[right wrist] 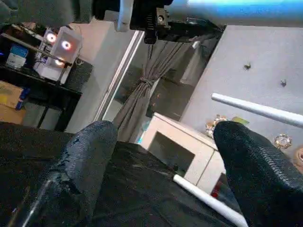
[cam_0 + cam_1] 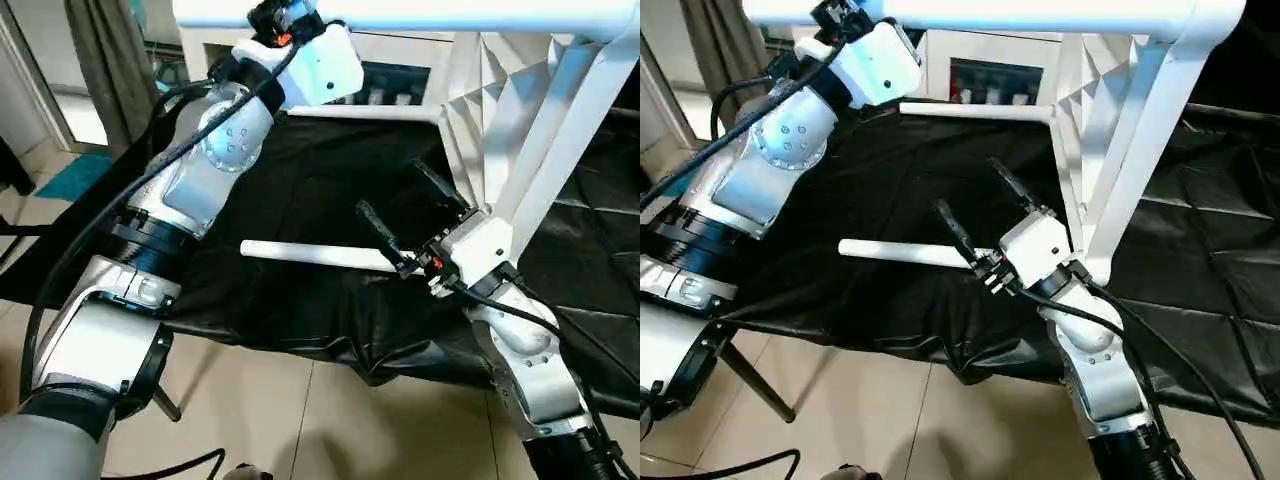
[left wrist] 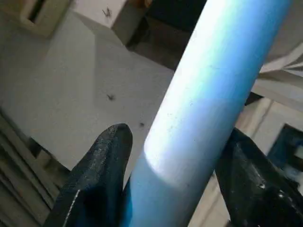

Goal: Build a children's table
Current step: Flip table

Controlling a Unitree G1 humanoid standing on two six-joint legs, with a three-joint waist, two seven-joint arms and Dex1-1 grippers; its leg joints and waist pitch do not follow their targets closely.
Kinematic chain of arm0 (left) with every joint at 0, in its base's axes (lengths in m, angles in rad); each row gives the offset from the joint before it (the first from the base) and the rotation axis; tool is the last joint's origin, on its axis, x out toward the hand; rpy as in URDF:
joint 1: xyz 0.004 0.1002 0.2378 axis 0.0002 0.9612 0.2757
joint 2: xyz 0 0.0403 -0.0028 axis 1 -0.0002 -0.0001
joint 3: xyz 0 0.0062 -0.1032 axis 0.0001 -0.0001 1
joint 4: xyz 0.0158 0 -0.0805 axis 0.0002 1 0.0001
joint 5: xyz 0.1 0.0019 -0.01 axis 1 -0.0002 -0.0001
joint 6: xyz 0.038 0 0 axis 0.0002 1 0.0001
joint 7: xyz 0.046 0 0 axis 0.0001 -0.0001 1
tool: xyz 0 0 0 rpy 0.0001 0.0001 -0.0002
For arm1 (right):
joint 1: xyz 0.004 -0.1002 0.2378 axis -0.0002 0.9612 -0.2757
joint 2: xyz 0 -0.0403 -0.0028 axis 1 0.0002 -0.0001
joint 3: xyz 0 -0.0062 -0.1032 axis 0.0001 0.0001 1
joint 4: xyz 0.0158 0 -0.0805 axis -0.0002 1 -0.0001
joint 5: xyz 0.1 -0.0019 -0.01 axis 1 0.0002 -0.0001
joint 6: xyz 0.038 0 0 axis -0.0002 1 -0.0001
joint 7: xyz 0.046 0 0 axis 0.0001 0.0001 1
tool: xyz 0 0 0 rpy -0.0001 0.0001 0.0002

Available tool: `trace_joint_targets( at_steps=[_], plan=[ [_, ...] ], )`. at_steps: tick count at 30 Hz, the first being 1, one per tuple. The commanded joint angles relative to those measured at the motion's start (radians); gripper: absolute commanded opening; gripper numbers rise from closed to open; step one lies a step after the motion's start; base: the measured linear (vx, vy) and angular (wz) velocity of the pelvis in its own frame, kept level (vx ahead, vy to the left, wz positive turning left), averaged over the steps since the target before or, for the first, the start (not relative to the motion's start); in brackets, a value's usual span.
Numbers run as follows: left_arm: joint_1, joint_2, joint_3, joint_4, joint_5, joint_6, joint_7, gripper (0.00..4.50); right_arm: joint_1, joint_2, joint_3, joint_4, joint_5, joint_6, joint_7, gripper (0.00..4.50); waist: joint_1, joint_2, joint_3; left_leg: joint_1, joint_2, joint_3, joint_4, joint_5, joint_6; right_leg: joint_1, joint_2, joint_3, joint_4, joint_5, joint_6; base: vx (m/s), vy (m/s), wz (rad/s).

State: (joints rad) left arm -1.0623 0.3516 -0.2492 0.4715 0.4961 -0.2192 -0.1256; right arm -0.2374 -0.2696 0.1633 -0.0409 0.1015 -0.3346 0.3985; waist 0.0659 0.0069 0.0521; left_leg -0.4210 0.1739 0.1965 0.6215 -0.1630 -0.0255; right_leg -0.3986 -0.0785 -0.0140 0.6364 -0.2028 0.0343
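Right now the children's table (image 2: 520, 130) stands tipped on its side on the black cloth (image 2: 330, 200), at the right of the scene, with one white leg (image 2: 1040, 12) running level across the top of the head views and the tabletop's edge slanting down to the near right. A second leg points far left over the cloth, and a third leg (image 2: 315, 255) points left over the cloth near the middle.

The left gripper (image 2: 285, 15) reaches up to the level leg at the far left. Its wrist view adds what the head views cannot: the two black fingers (image 3: 102, 161) stand on either side of that leg, close beside it, though whether they press it I cannot tell.

The right gripper (image 2: 400, 215) hovers over the middle leg, just left of the slanted tabletop, fingers (image 1: 90, 151) spread apart with nothing between them. Its wrist view also takes in the curtain (image 1: 151, 90) and a white cabinet (image 1: 175, 146) beyond.
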Motion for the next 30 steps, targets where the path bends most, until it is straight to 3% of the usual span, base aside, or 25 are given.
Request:
trace_joint_targets(
  at_steps=[1, 6, 8, 10, 12, 16, 20, 24, 26, 28, 30],
  plan=[
    [0.015, -0.034, 0.049, -0.016, -0.121, 0.060, -0.044, 2.55, 0.002, -0.004, -0.008, -0.030, -0.015, 0.012, 0.001, 3.76, 0.001, -0.001, -0.065, 0.041, 0.047, -0.035, -0.089, -0.350, 0.002, 0.019, -0.050, 0.023, -0.087, -0.174, -0.198, 0.000, 0.000, 0.00],
    [0.022, -0.076, 0.118, -0.046, -0.228, 0.197, -0.102, 2.53, 0.007, -0.014, -0.016, -0.027, -0.017, 0.033, 0.002, 3.76, 0.007, -0.002, -0.063, 0.043, 0.047, -0.033, -0.088, -0.342, 0.006, 0.018, -0.052, 0.025, -0.089, -0.199, -0.197, 0.000, 0.000, 0.00],
    [0.011, -0.085, 0.156, -0.036, -0.257, 0.234, -0.100, 2.53, 0.019, -0.021, -0.012, -0.024, -0.010, 0.081, 0.014, 3.76, 0.016, -0.004, -0.062, 0.040, 0.045, -0.032, -0.086, -0.322, 0.021, 0.019, -0.054, 0.025, -0.091, -0.215, -0.190, 0.000, 0.000, 0.00],
    [0.000, -0.088, 0.173, -0.027, -0.264, 0.263, -0.105, 2.53, 0.038, -0.028, -0.002, -0.023, 0.030, 0.174, 0.040, 3.76, 0.019, -0.004, -0.061, 0.038, 0.042, -0.031, -0.085, -0.312, 0.032, 0.020, -0.053, 0.025, -0.094, -0.237, -0.181, 0.000, 0.000, 0.00],
    [-0.007, -0.088, 0.178, -0.021, -0.263, 0.279, -0.117, 2.53, 0.057, -0.025, -0.011, -0.006, 0.067, 0.320, 0.026, 3.76, 0.022, 0.003, -0.060, 0.036, 0.042, -0.034, -0.086, -0.301, 0.039, 0.020, -0.054, 0.024, -0.097, -0.266, -0.175, 0.000, 0.000, 0.00],
    [-0.008, -0.088, 0.172, -0.033, -0.256, 0.312, -0.143, 2.53, 0.088, -0.030, -0.036, 0.028, 0.144, 0.592, 0.012, 4.09, 0.019, 0.004, -0.060, 0.039, 0.042, -0.036, -0.088, -0.332, 0.019, 0.014, -0.054, 0.023, -0.103, -0.324, -0.171, 0.000, 0.000, 0.00],
    [0.002, -0.107, 0.181, -0.052, -0.269, 0.355, -0.161, 2.53, 0.116, -0.022, -0.066, 0.017, 0.227, 0.730, -0.002, 4.32, 0.017, 0.007, -0.058, 0.038, 0.042, -0.036, -0.091, -0.342, 0.004, 0.013, -0.056, 0.024, -0.107, -0.344, -0.155, 0.000, 0.000, 0.00],
    [0.006, -0.129, 0.205, -0.060, -0.287, 0.392, -0.149, 2.53, 0.126, -0.027, -0.069, 0.002, 0.225, 0.743, 0.007, 4.50, 0.018, 0.009, -0.057, 0.036, 0.042, -0.036, -0.093, -0.332, 0.000, 0.011, -0.058, 0.023, -0.109, -0.357, -0.144, 0.000, 0.000, 0.00],
    [0.006, -0.141, 0.221, -0.061, -0.295, 0.407, -0.142, 2.53, 0.131, -0.026, -0.073, -0.010, 0.223, 0.761, 0.006, 4.50, 0.021, 0.004, -0.057, 0.038, 0.042, -0.033, -0.091, -0.320, 0.007, 0.009, -0.059, 0.023, -0.111, -0.351, -0.143, 0.000, 0.000, 0.00],
    [0.004, -0.144, 0.227, -0.061, -0.297, 0.412, -0.140, 2.53, 0.134, -0.017, -0.086, -0.015, 0.238, 0.786, -0.005, 4.50, 0.023, -0.002, -0.057, 0.035, 0.037, -0.031, -0.089, -0.287, 0.029, 0.013, -0.061, 0.023, -0.112, -0.340, -0.141, 0.000, 0.000, 0.00],
    [0.000, -0.150, 0.240, -0.059, -0.310, 0.422, -0.137, 2.53, 0.130, 0.022, -0.141, -0.016, 0.290, 0.865, -0.052, 4.50, 0.024, 0.003, -0.059, 0.032, 0.035, -0.032, -0.089, -0.246, 0.053, 0.014, -0.065, 0.022, -0.112, -0.330, -0.153, 0.000, 0.000, 0.00]
  ],
)
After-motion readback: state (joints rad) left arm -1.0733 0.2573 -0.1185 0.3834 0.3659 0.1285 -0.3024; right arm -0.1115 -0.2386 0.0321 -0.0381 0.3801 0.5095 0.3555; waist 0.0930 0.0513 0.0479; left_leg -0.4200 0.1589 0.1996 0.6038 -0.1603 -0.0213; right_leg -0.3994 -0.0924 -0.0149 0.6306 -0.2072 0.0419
